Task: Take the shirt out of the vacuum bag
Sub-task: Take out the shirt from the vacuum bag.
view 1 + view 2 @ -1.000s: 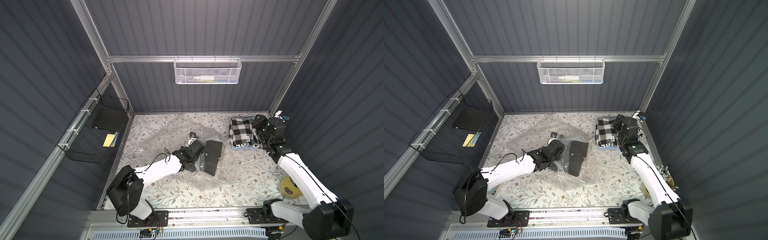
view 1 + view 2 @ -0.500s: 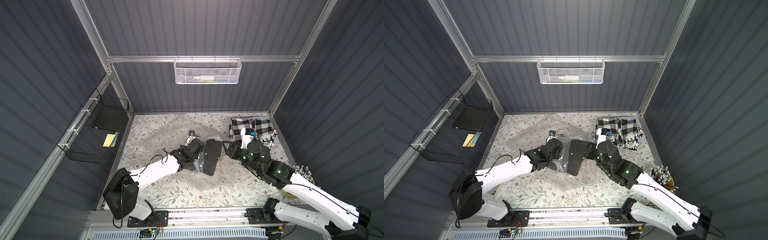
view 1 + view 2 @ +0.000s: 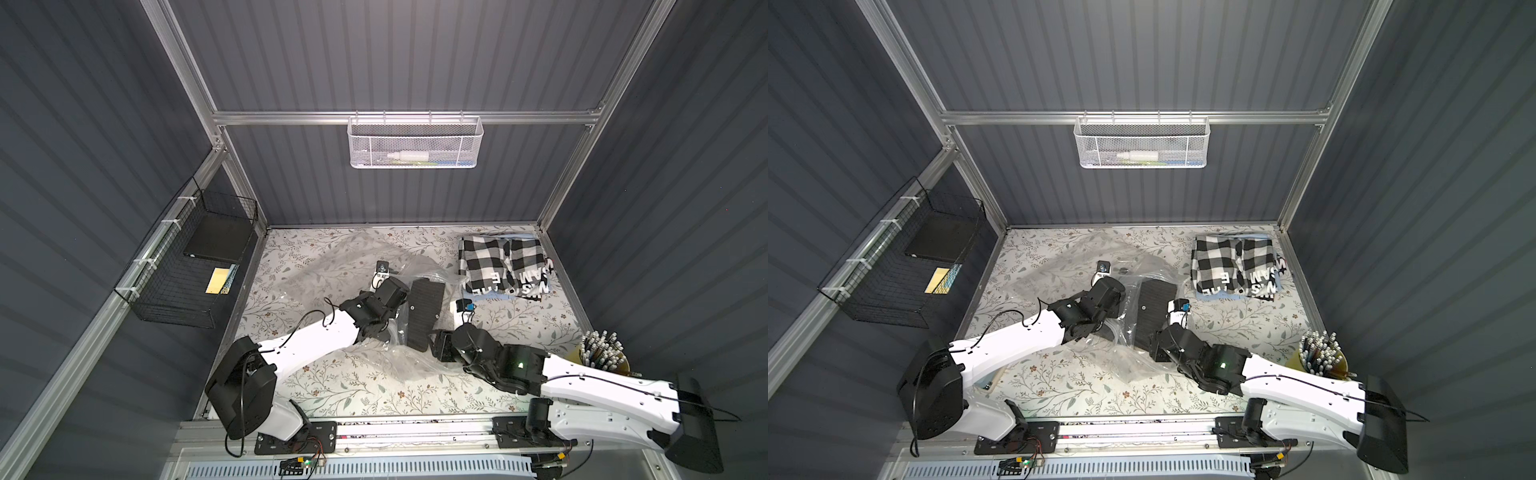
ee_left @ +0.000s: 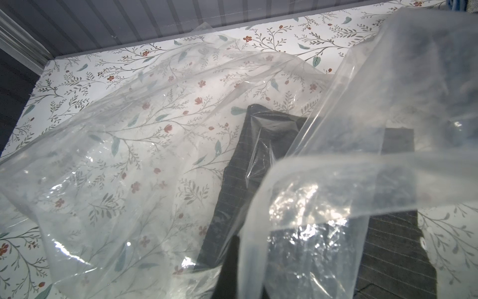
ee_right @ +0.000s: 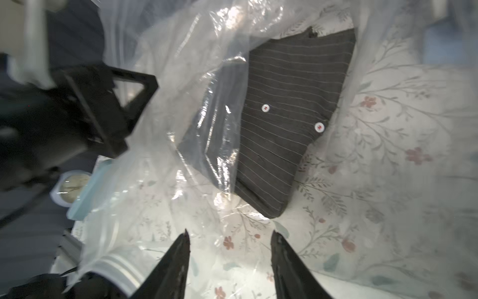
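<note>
The vacuum bag (image 3: 357,266) lies crumpled and see-through across the middle of the flowered table in both top views. Inside it is the shirt (image 3: 424,309), folded, dark grey with thin pale stripes and white buttons (image 5: 292,116). My left gripper (image 3: 397,291) is shut on a band of the bag's plastic (image 4: 297,181) just left of the shirt, holding it up. My right gripper (image 5: 230,248) stands open at the shirt's near end (image 3: 1152,311), over the bag's lower sheet, a short gap from the cloth. Nothing is between its fingers (image 5: 178,259).
A stack of folded clothes with a black-and-white checked shirt (image 3: 503,266) on top sits at the back right. A cup of pens (image 3: 602,353) stands by the right edge. A black wire basket (image 3: 191,270) hangs on the left wall and a white mesh one (image 3: 415,141) on the back wall.
My right arm has swung from the clothes stack at the back right, toward the front, to the shirt's near end at the bag. The left gripper has kept its hold.
</note>
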You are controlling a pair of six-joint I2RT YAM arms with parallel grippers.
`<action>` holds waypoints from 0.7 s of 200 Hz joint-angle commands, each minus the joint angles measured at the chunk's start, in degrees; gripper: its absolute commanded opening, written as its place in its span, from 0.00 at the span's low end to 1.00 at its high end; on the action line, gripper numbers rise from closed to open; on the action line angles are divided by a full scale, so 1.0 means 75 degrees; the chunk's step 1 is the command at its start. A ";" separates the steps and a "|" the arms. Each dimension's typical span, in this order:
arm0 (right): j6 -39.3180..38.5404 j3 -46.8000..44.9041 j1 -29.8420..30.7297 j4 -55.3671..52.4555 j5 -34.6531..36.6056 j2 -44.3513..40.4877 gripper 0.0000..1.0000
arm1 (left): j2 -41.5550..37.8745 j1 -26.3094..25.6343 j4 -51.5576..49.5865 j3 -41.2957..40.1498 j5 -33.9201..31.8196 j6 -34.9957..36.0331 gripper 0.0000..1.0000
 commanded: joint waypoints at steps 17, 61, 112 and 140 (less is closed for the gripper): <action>-0.0364 -0.0033 -0.0371 0.0987 0.0430 0.0656 0.53 | -0.0333 0.0031 -0.0314 0.0274 -0.0075 -0.0214 0.00; -0.0330 -0.0245 -0.1709 0.1865 -0.1107 0.1647 0.53 | -0.0370 0.0022 -0.0416 0.0223 -0.0099 -0.0300 0.00; -0.0693 0.0611 -0.2062 0.1417 -0.1640 0.3121 0.53 | -0.0308 0.0023 -0.0467 0.0190 -0.0128 -0.0346 0.00; -0.0568 0.0542 -0.2313 0.1418 -0.1820 0.3609 0.53 | -0.0330 0.0024 -0.0506 0.0119 -0.0132 -0.0375 0.00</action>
